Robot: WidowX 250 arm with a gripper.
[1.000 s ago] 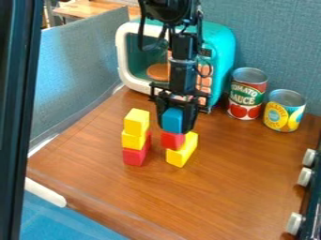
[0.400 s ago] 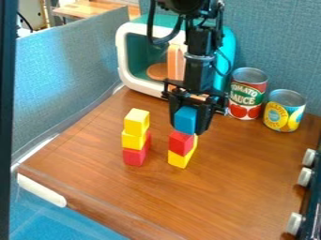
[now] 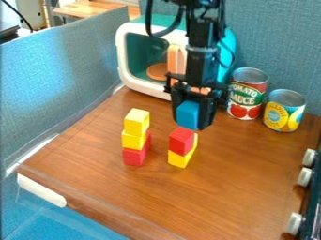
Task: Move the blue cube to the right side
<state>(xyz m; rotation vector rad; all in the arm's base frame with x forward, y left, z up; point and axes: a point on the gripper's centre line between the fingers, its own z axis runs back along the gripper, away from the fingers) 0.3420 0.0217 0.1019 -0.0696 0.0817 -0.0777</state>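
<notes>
My black gripper [image 3: 194, 115] hangs near the centre of the view, shut on the blue cube [image 3: 187, 114]. In the camera view the cube's lower edge is just above the red block [image 3: 181, 140], which rests on a yellow block [image 3: 180, 160] at the table's middle. The blue cube no longer touches the red block.
Left of the gripper stands a stack with yellow blocks [image 3: 136, 122] over a red block [image 3: 133, 157]. A teal toy oven [image 3: 149, 90] is behind the arm. A tomato sauce can [image 3: 246, 94] and a yellow can [image 3: 284, 111] stand at the right back. Stove knobs [image 3: 304, 176] line the right edge.
The gripper has moved right and slightly up with the blue cube. The red block beneath now shows more fully, with its top face visible.
</notes>
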